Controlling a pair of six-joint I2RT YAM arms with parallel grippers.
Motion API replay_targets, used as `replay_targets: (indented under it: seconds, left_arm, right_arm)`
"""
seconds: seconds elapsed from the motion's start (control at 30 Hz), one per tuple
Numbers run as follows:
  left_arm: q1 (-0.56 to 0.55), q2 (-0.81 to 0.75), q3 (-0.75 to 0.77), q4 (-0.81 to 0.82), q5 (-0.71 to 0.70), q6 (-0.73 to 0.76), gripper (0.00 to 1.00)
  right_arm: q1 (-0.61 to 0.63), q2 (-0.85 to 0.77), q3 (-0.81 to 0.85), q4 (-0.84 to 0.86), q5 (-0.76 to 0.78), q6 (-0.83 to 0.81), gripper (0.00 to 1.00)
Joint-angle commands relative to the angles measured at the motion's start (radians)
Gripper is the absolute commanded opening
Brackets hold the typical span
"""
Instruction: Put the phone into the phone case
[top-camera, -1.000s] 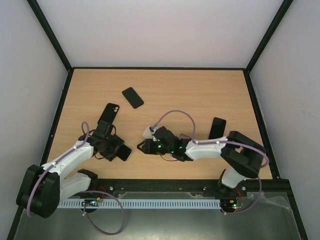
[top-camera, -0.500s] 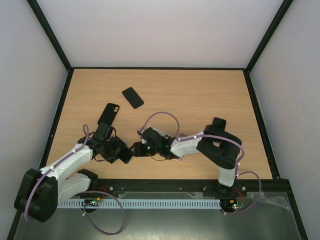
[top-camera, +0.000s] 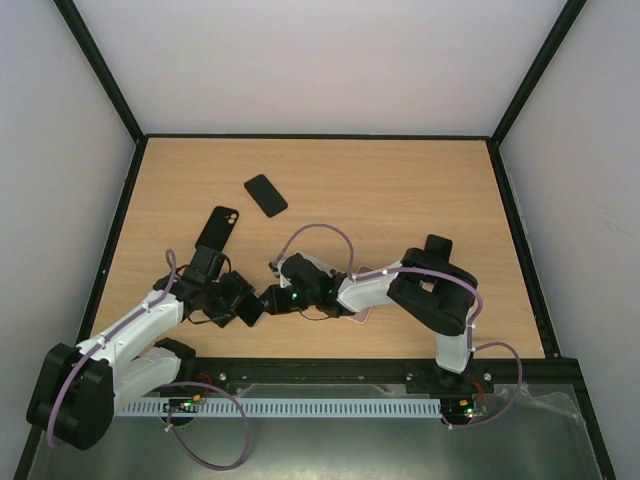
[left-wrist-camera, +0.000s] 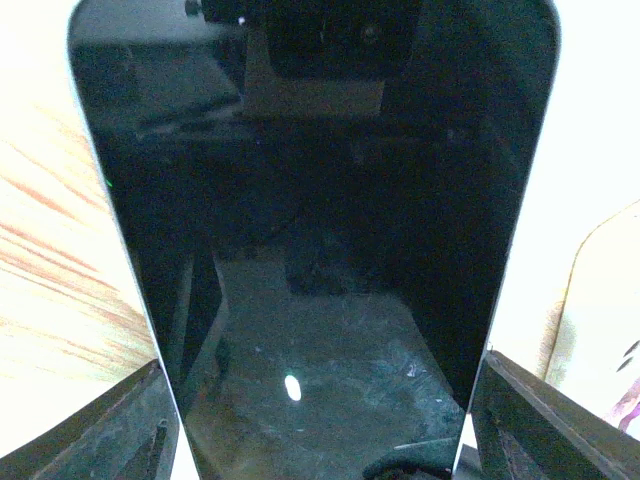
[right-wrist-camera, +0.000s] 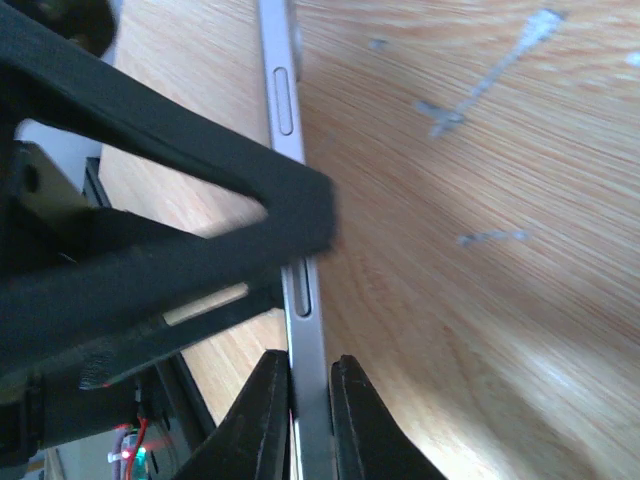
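The phone (top-camera: 250, 309), a dark slab with a silver edge, is between both grippers near the table's front left. My left gripper (top-camera: 230, 297) is opening around its width; in the left wrist view its glass face (left-wrist-camera: 320, 250) fills the frame with fingers (left-wrist-camera: 120, 430) at the lower corners. My right gripper (top-camera: 271, 298) pinches the phone's silver side edge (right-wrist-camera: 290, 110) between its black fingertips (right-wrist-camera: 262, 410). The black phone case (top-camera: 218, 227), with a camera cutout, lies flat on the table just behind the left gripper.
A second black slab (top-camera: 265, 195) lies further back at centre left. Another black slab (top-camera: 436, 246) lies at the right, partly behind the right arm's elbow. Black frame rails (top-camera: 330, 366) border the wooden table.
My right gripper has moved left to the phone and now pinches its edge; the right elbow has risen. The left gripper is letting go of the phone and has shifted slightly.
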Motion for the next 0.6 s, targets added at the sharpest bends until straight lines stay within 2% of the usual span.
replay_targets:
  seconds: [0.0, 0.1, 0.23, 0.37, 0.57]
  left_arm:
    - [-0.009, -0.007, -0.008, -0.002, 0.068, 0.013, 0.87]
    - [-0.009, -0.029, 0.039, -0.029, 0.042, 0.047, 0.99]
    - [-0.009, -0.071, 0.111, -0.086, -0.005, 0.086, 0.99]
    - [-0.009, -0.134, 0.130, -0.058, -0.012, 0.109, 0.99]
    - [-0.011, -0.198, 0.090, 0.033, -0.019, 0.189, 0.98]
  right_arm:
    - [0.010, -0.007, -0.016, 0.023, 0.004, 0.001, 0.02]
    - [0.010, -0.040, -0.052, 0.044, 0.020, 0.015, 0.02]
    - [0.010, -0.101, -0.114, 0.062, 0.055, 0.038, 0.02]
    - [0.010, -0.197, -0.176, 0.027, 0.126, 0.047, 0.02]
    - [0.010, -0.441, -0.280, -0.139, 0.319, 0.081, 0.02]
